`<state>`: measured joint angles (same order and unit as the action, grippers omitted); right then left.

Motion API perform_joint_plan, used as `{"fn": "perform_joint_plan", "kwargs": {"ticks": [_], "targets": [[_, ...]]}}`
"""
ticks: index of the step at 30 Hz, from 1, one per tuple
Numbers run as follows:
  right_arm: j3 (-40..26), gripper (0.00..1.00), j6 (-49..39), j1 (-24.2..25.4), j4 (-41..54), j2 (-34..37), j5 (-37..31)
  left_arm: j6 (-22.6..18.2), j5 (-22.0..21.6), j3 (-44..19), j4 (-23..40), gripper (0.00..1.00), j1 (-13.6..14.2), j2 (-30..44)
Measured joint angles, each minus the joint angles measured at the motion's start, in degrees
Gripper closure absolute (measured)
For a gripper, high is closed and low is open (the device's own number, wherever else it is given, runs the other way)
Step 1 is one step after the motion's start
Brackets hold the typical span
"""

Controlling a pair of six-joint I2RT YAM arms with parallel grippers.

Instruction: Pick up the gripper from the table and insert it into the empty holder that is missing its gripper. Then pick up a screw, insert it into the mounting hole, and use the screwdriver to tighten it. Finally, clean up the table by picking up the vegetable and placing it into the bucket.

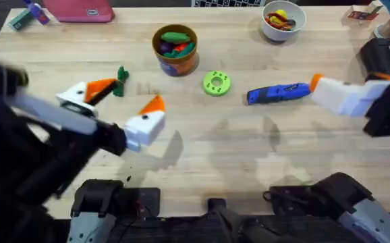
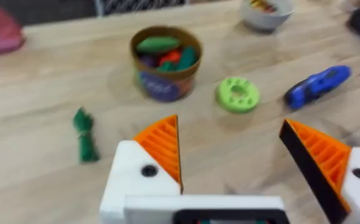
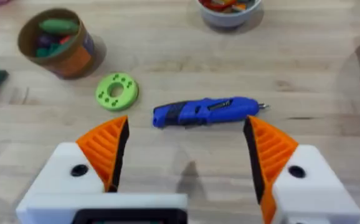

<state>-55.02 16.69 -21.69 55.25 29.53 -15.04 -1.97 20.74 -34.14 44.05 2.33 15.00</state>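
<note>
Low over near-left table: left gripper (image 1: 117, 108), white fingers with orange ribbed pads spread apart, holding nothing. Just beyond: slim dark green toy vegetable (image 1: 121, 81). Farther back, centre: round orange-brown bucket (image 1: 175, 49). Right side: blue cylindrical screwdriver (image 1: 278, 92), right gripper (image 3: 183, 158) gaping, empty.

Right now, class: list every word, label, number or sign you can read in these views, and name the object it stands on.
No text can be read.
Bucket: a blue mark on its side, too blurred to read.
Screwdriver: a faint marking on its blue body, too blurred to read.
Packet at the table's far right corner: red and white print, too small to read.
Pink case at the table's far edge: no legible lettering.
</note>
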Motion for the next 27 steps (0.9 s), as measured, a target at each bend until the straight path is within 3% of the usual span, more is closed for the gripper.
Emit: {"fn": "perform_joint_plan", "kwargs": {"ticks": [7,13,17,23,27], "targets": [[4.2,0.008,0.4,0.0,0.4,-0.8,1.3,-1.0,-9.9,-15.0,12.1,0.016,0.0,18.9],[4.5,0.008,0.7,0.0,0.3,-0.8,1.4,-2.6,-12.1,-23.8,12.1,0.015,0.0,31.6],[4.5,0.008,0.9,0.0,0.3,-0.8,1.4,-3.2,-16.4,-27.2,12.8,0.015,-0.6,36.5],[4.5,0.009,0.9,0.0,0.3,-0.8,1.4,-6.2,-19.6,-33.5,16.9,0.015,-7.8,50.7],[4.5,0.007,0.9,0.0,0.3,-0.8,1.4,-7.8,-20.0,-34.9,13.9,0.016,-12.2,61.1]]}}
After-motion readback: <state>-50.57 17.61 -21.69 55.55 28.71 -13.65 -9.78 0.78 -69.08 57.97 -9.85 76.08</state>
